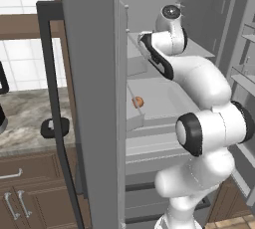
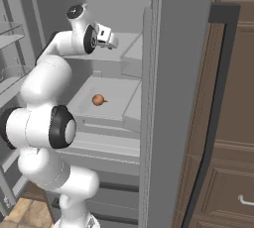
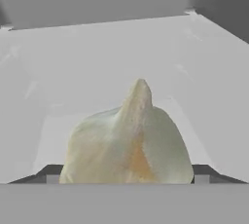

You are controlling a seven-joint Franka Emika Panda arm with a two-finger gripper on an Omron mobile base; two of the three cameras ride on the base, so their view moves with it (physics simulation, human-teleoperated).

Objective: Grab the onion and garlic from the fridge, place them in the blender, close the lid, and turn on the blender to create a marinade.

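Garlic (image 3: 129, 145) on grey fridge (image 1: 92, 98) shelf

garlic (image 3: 129, 145) base cut off, jaws mostly hidden

A glossy white robot arm (image 1: 199, 123) made of fat, rounded tube segments, joined by dark black rings at each joint. Round white caps sit inside the black collars. The topmost joint carries a small dark circular disc (image 1: 171, 11) with a pale centre. A black curved band (image 1: 157, 56) runs along 1 upper segment. From the right base camera, a small pale grey block with dark marks (image 2: 103, 34) projects from the wrist.
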